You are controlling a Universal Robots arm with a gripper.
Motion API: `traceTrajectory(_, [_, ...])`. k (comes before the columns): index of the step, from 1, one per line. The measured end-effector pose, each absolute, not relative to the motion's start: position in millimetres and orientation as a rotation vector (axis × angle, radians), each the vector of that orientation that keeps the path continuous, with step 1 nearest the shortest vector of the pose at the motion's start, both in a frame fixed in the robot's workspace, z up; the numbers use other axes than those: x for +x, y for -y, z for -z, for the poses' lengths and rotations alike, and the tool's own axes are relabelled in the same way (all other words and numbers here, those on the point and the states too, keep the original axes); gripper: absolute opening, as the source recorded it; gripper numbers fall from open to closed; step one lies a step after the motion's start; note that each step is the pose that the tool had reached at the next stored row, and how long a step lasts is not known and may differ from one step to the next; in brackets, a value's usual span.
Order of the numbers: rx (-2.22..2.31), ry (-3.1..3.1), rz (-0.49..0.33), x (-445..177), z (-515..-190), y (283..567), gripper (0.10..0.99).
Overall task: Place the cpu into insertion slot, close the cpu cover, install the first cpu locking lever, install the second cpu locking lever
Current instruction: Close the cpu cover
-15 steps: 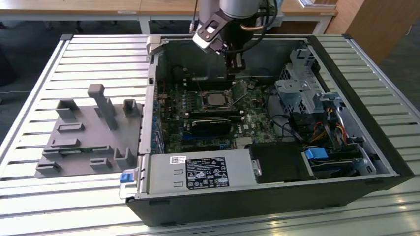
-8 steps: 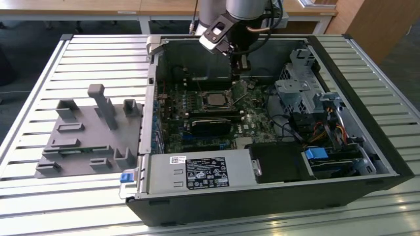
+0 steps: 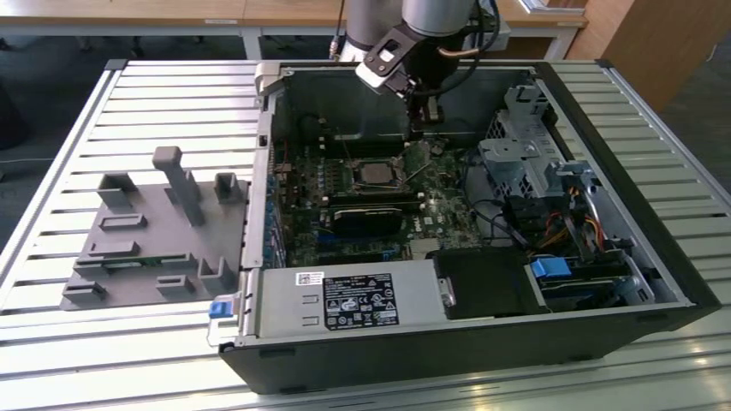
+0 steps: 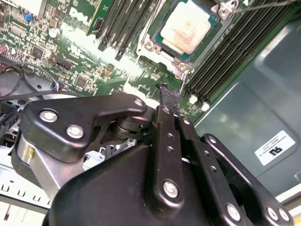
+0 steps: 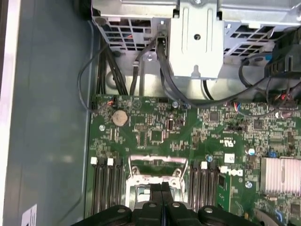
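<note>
In the exterior view, an open computer case [image 3: 480, 364] is seen lying on a slatted table [image 3: 171, 94], with a grey holder block [image 3: 149, 240] set beside it on the exterior view's left. The gripper [image 3: 423, 128] is lowered into the case, near the cpu [image 3: 375, 174] and toward the exterior view's right of it.

In the second wrist view, the cpu [image 4: 186, 26] is shown seated in the insertion slot [image 4: 168, 48], its silver top uncovered. The gripper [image 4: 164, 92] is held near the slot, jaws pressed together with nothing seen between them.

In the first wrist view, the gripper [image 5: 162, 190] is seen with jaws closed, and the cpu cover [image 5: 155, 178] is found just beyond the fingertips. Whether it is raised or flat cannot be told.
</note>
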State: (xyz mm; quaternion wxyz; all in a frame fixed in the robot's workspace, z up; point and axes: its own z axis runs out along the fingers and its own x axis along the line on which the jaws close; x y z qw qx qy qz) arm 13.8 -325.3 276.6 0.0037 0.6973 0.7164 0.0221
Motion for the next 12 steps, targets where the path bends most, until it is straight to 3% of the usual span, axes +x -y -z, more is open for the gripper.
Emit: traceTrajectory(12, [2.186,-2.247,-0.065,31.3,-269.8,322.6,0.106])
